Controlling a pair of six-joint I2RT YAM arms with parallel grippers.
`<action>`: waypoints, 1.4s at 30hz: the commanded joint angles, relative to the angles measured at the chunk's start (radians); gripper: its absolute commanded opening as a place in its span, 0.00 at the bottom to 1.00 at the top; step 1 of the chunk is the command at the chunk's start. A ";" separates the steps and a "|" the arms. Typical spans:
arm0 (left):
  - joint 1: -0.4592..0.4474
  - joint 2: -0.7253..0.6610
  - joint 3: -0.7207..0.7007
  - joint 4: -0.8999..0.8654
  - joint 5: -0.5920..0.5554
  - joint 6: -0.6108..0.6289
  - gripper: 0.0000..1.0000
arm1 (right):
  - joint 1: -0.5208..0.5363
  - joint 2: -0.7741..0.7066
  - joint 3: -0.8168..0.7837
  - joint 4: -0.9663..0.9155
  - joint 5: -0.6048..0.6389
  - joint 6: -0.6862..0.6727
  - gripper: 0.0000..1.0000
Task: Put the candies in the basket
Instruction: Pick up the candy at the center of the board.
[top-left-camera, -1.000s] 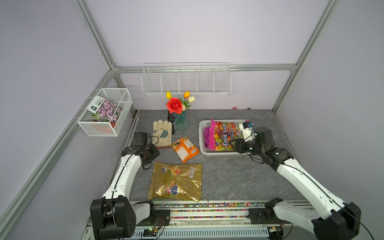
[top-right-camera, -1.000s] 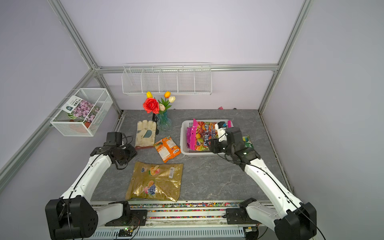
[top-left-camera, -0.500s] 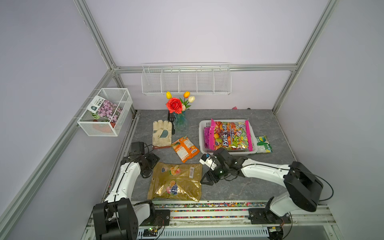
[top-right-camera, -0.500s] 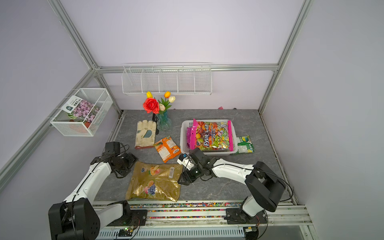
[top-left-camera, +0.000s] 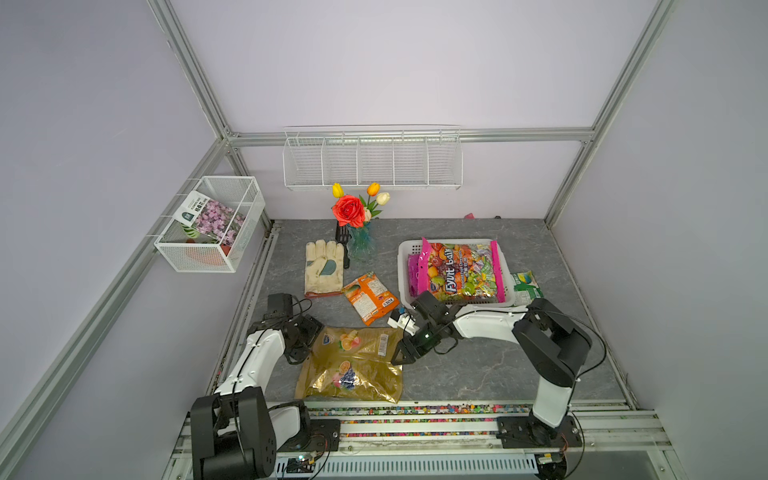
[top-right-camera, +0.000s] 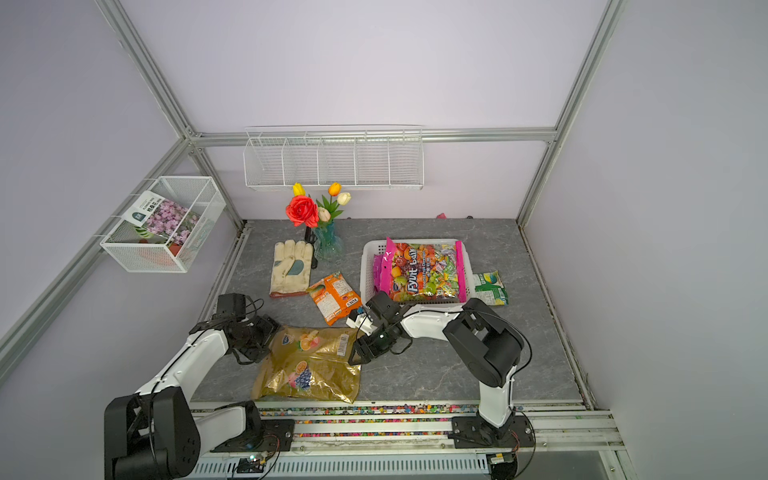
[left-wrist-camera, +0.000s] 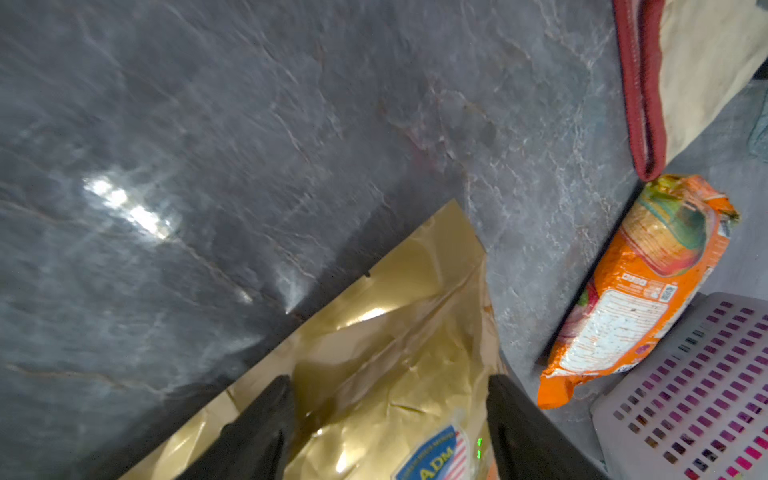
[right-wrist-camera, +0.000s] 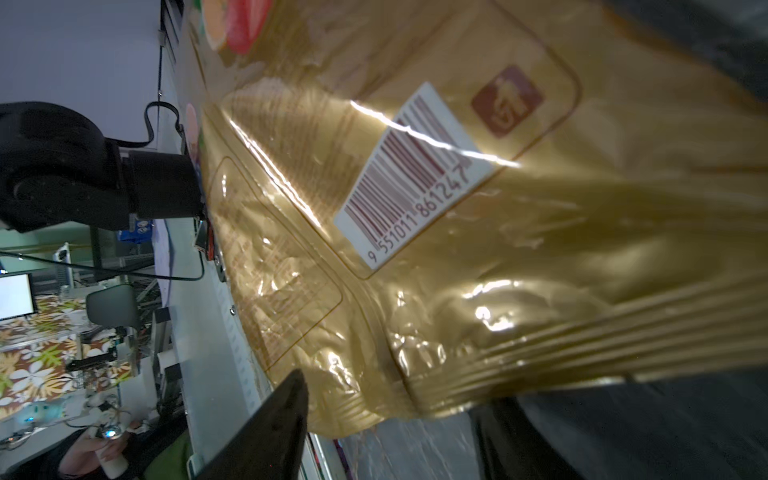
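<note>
Left arm (top-left-camera: 257, 357), right arm (top-left-camera: 486, 326) low; jaws parted.

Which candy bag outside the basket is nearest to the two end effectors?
The large gold bag: the left end effector and right end effector are at its far corners; the orange bag and green bag lie farther off.

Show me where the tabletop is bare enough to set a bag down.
Bare: the wide grey stretch of table between the gold bag and the right arm, in front of the basket; also the strip behind the basket along the back wall. Crowded: glove, orange bag and gold bag sit close together.
</note>
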 joint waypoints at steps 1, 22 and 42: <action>0.007 0.005 -0.017 0.028 0.026 -0.017 0.76 | 0.004 0.050 0.030 -0.050 -0.068 -0.032 0.63; 0.007 -0.019 0.038 -0.028 0.030 0.048 0.76 | 0.018 0.015 0.136 -0.130 -0.027 -0.069 0.00; -0.052 -0.032 0.430 0.018 0.397 0.322 0.75 | 0.060 -0.256 0.762 -0.912 0.513 -0.646 0.00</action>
